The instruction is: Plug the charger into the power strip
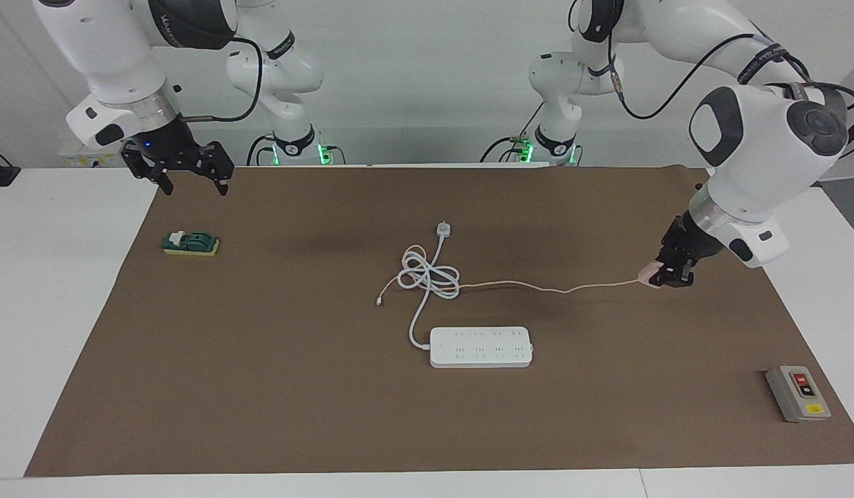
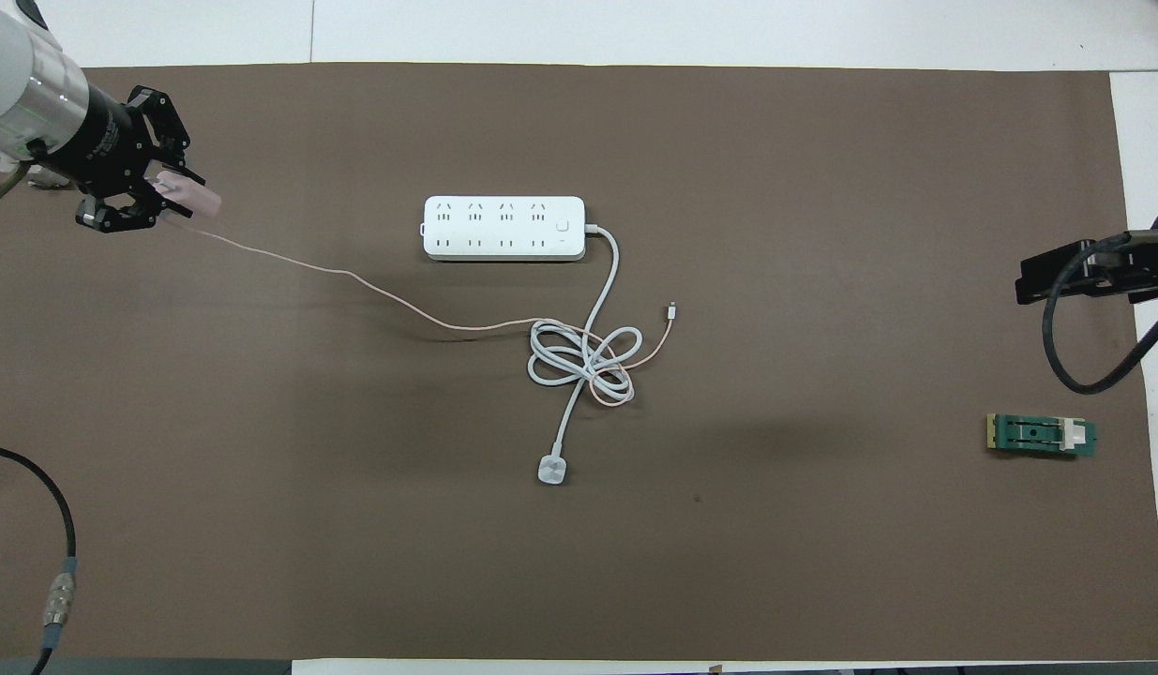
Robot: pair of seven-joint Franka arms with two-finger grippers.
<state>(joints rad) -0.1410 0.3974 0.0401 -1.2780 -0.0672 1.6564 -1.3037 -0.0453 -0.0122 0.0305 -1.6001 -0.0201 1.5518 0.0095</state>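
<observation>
One charger (image 1: 646, 279) is in play here, a small pale-pink cube clenched between the fingers of the left gripper (image 1: 665, 277), raised well above the brown mat (image 1: 261, 387) toward the left arm's end of the table. In the overhead view the cube sits at about nine o'clock from the power strip (image 2: 503, 228), well apart from it. Its thin pink cable (image 1: 537, 286) runs from the cube across the mat toward the centre, where it passes through the loops of the coiled white cord (image 1: 430, 277) and ends in a small connector (image 2: 671, 307) lying on the mat.

The power strip lies flat near the middle of the mat, sockets up, farther from the robots than the coil. Its thick cord leaves one short end, loops into the coil and ends in a white plug (image 1: 443, 229) at about six o'clock from the strip in the overhead view, nearer to the robots.

The right gripper (image 1: 195, 176) waits over the mat's edge at the right arm's end, its fingers spread apart and holding nothing. Below it a small green switch block (image 1: 190, 243) rests on the mat. A grey box with red and yellow buttons (image 1: 798, 393) sits at the mat's corner toward the left arm's end, farther from the robots than the strip.
</observation>
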